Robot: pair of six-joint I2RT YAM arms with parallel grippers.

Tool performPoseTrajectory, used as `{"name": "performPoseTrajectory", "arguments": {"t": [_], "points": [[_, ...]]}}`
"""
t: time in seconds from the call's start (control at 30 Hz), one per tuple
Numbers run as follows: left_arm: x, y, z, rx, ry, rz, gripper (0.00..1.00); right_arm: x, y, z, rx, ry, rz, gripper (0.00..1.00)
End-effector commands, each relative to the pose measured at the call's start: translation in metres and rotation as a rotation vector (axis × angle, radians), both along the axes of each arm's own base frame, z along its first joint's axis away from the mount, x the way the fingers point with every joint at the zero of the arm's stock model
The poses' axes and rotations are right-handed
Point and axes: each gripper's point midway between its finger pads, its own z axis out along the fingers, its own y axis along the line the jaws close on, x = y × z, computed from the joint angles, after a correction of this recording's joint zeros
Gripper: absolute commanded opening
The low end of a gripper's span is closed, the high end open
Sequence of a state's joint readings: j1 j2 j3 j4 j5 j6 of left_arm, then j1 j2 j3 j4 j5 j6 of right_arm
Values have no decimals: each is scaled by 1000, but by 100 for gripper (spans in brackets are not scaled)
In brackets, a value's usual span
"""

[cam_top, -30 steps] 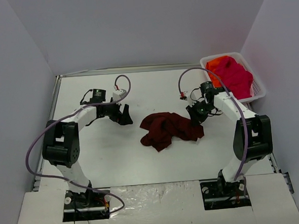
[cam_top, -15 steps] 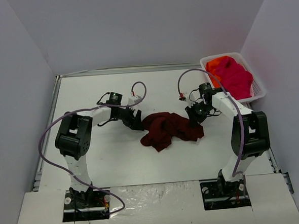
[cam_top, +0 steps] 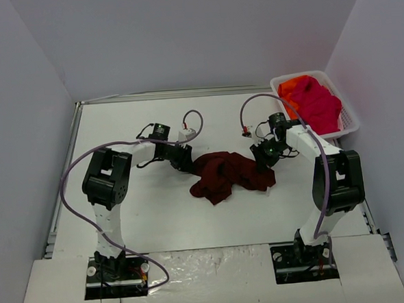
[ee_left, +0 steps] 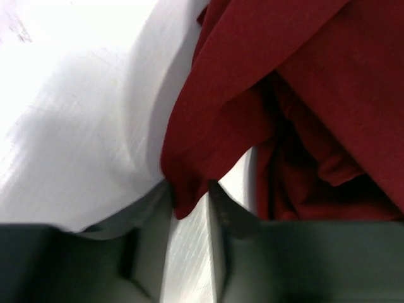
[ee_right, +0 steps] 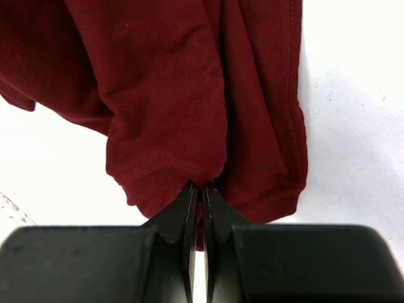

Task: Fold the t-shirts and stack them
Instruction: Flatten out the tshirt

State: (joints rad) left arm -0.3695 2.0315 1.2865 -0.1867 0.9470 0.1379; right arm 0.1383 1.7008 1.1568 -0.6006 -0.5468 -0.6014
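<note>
From above, the left fingers (cam_top: 184, 162) are a dark shape against the edge of the maroon t-shirt (cam_top: 227, 174), and their gap cannot be read there. In the left wrist view they are blurred and cut off by the lower edge. They stand close, with the tip of one fold between them touching both inner faces, but I cannot tell whether they truly pinch it. The right fingers (ee_right: 189, 211) are together, clamped on a stitched hem, and only their tips show. Most of the garment runs out of both wrist views.

A second ago the left fingers hung over bare bench (cam_top: 144, 210), well apart from the shirt. Half a second ago they were just beside it, and now they are at its edge. The right fingers and the outline of the heap have stayed as they were.

The shirt lies crumpled on the bench between the two sets of fingers. It is plain, dark and deeply creased, with folds lapping over one another and one lobe spilling nearer the arm bases than either set of fingers. Beyond the right fingers and well apart from them, a pink t-shirt (cam_top: 319, 104) is heaped over an orange t-shirt (cam_top: 293, 86) in a white basket (cam_top: 352, 119).
</note>
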Motion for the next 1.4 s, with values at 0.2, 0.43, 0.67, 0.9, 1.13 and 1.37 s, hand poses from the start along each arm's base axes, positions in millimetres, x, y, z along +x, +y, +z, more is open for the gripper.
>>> {"name": "performPoseTrajectory", "arguments": {"t": [0.2, 0.43, 0.67, 0.9, 1.13, 1.37], "points": [[-19, 4, 9, 41, -1, -66, 2, -7, -1, -4, -7, 31, -10, 0], [14, 55, 61, 236, -170, 77, 3, 16, -6, 31, -38, -80, -44, 0], [73, 172, 188, 458, -511, 505, 3, 82, -33, 124, -137, -368, -187, 0], [60, 221, 286, 550, -765, 675, 2, 124, -45, 212, -94, -589, -286, 0], [34, 237, 311, 583, -822, 742, 2, 110, -38, 229, -56, -627, -264, 0], [27, 247, 345, 575, -886, 823, 3, 101, -50, 267, -91, -738, -285, 0]]}}
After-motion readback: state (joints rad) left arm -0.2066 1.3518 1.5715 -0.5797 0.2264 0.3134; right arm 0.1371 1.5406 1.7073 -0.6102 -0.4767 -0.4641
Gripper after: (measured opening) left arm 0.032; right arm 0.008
